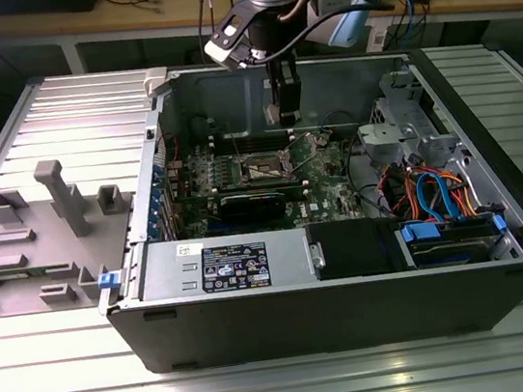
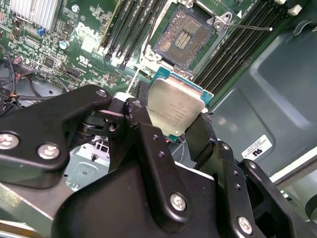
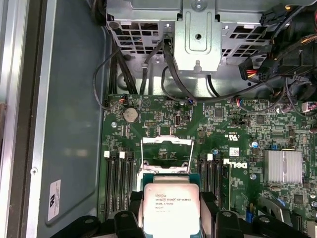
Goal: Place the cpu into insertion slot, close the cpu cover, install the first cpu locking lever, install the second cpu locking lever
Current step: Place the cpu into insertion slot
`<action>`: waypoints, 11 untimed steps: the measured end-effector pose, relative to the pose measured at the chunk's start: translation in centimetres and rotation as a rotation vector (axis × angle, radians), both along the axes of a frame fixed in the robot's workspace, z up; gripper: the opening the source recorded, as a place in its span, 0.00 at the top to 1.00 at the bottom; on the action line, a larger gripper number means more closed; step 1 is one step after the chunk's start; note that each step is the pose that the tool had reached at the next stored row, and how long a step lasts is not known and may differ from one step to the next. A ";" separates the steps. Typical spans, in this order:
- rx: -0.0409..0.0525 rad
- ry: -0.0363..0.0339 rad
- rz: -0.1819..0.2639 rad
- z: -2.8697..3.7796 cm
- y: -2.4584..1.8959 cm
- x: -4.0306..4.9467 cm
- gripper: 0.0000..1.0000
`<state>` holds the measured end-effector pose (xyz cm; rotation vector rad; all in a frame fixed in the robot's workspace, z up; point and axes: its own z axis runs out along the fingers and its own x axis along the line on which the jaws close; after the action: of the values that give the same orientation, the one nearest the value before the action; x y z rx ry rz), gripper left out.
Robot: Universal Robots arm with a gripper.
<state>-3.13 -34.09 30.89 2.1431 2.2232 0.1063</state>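
My gripper (image 1: 286, 113) hangs inside the open computer case, above the green circuit board. It is shut on the cpu (image 2: 176, 106), a flat square chip with a silver top, pinched at two opposite edges by the black fingers (image 2: 141, 121). In the second wrist view the insertion slot (image 2: 184, 39) lies bare and dark, a short way beyond the chip. The cpu cover (image 3: 167, 154), a thin silver frame, stands swung open just past the cpu (image 3: 171, 208). A thin locking lever (image 2: 250, 28) sticks out beside the slot.
Long black memory slots (image 3: 119, 183) flank the socket on both sides. A finned heatsink (image 3: 282, 166), a metal drive cage (image 3: 198, 39) with black cables and the case walls (image 1: 226, 84) ring the board. Grey fixtures (image 1: 62, 200) stand outside the case at the exterior view's left.
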 end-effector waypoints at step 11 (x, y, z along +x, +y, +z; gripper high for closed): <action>-0.0006 0.0001 0.000 -0.19 0.00 -0.01 0.46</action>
<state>-3.14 -34.10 30.70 2.1427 2.2231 0.1055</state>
